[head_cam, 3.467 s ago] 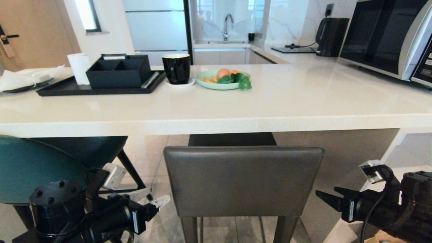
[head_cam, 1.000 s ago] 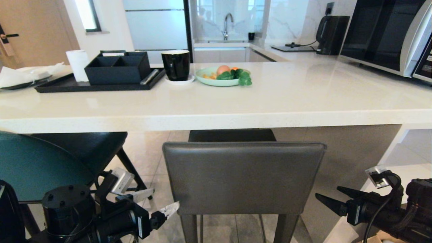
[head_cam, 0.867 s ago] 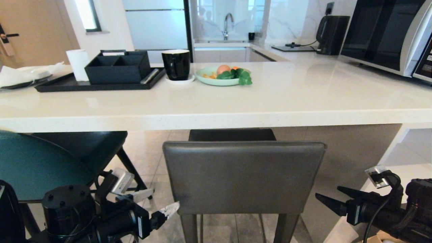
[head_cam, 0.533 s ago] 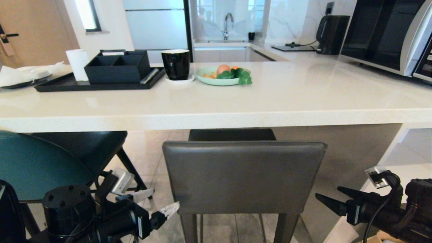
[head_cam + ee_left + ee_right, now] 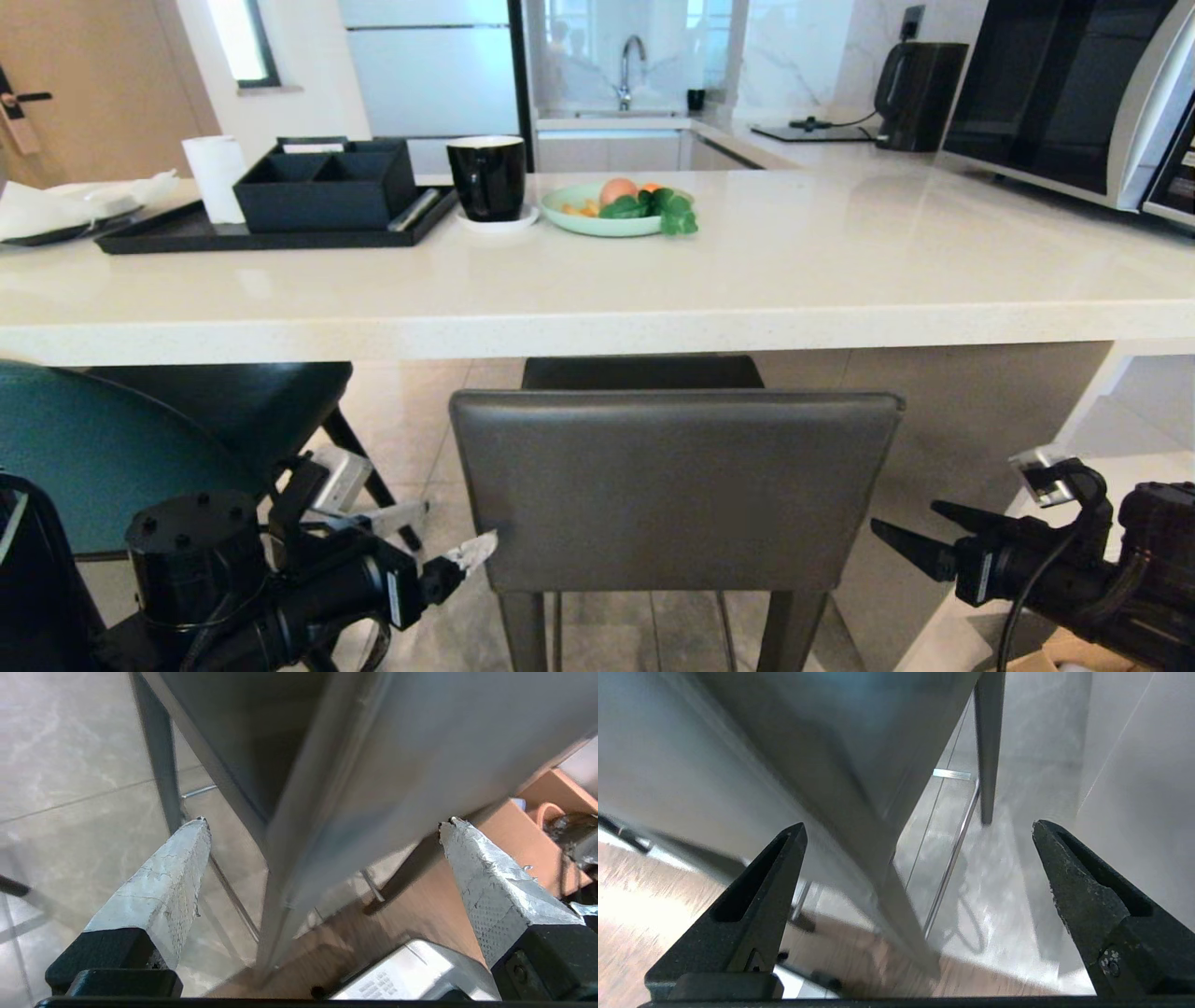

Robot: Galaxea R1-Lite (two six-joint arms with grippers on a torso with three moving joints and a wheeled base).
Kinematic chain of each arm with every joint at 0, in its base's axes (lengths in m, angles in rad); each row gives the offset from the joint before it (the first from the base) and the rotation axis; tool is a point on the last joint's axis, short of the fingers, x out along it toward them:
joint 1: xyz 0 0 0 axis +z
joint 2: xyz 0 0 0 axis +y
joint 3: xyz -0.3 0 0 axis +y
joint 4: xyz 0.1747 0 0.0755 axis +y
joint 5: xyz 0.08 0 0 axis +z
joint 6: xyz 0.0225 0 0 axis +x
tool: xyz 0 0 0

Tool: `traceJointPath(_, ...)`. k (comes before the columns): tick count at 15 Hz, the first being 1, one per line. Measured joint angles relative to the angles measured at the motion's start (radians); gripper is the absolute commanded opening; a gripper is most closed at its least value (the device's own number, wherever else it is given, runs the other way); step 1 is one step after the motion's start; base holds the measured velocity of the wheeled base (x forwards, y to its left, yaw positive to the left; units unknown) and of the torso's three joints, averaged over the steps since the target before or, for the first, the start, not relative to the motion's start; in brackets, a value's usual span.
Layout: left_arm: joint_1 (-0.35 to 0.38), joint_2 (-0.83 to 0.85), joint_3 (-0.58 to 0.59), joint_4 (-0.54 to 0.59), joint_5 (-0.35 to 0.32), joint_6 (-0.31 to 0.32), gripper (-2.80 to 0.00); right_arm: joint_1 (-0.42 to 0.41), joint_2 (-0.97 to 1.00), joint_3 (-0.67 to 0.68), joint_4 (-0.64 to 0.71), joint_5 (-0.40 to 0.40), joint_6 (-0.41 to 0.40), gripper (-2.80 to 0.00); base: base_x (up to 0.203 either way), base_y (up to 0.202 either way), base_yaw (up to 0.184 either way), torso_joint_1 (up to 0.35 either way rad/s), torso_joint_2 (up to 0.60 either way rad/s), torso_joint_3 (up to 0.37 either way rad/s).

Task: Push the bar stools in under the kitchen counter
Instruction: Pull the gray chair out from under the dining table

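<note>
A home kitchen: a glossy white counter carries a microwave, a black kettle, a mug and a plate of fruit and greens, with a sink tap against marble behind and bar stools tucked below.

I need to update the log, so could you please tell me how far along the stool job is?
Done: the dark grey boxy stool's seat sits under the glossy white stone counter. In hand: the open left tool and right tool flank its backrest. Left: the teal curved-back stool, whose back stands proud.
</note>
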State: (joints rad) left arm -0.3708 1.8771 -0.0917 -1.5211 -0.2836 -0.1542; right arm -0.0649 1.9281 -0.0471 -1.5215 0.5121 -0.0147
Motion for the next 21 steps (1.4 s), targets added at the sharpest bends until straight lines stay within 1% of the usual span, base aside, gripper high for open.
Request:
traceJointPath(4,0.014,0.029,-0.052,0.000,-0.011,0.029,0.00,0.005,0.011,-0.078,0.000,0.016,0.001,0.00,0.000,0.000,0.000,0.000,0.00,0.000)
traceJointPath(7,0.014,0.040,-0.097,0.000,-0.022,0.030,0.00,0.007,0.016,-0.097,0.001,0.105,0.002,0.00,0.000,0.000,0.000,0.000,0.00,0.000)
traceJointPath(10,0.011,0.040,-0.129,0.001,-0.027,0.029,0.00,0.020,0.025,-0.109,0.001,0.120,0.002,0.00,0.000,0.000,0.000,0.000,0.00,0.000)
traceJointPath(13,-0.001,0.031,-0.127,0.000,-0.050,0.028,0.00,0.037,0.018,-0.109,0.002,0.128,0.001,0.00,0.000,0.000,0.000,0.000,0.00,0.000)
traceJointPath(15,-0.006,0.023,-0.124,0.000,-0.052,0.029,0.00,0.040,0.000,-0.104,0.000,0.147,0.000,0.00,0.000,0.000,0.000,0.000,0.00,0.000)
traceJointPath(17,-0.004,0.018,-0.111,0.000,-0.051,0.028,0.00,0.015,-0.010,-0.082,-0.003,0.151,-0.002,0.00,0.000,0.000,0.000,0.000,0.00,0.000)
traceJointPath(19,0.002,0.012,-0.103,0.000,-0.053,0.027,0.00,-0.034,-0.020,-0.071,-0.001,0.160,-0.001,0.00,0.000,0.000,0.000,0.000,0.00,0.000)
traceJointPath(21,0.010,0.006,-0.104,0.000,-0.076,0.027,0.00,-0.064,-0.043,-0.062,-0.001,0.204,0.001,0.00,0.000,0.000,0.000,0.000,0.00,0.000)
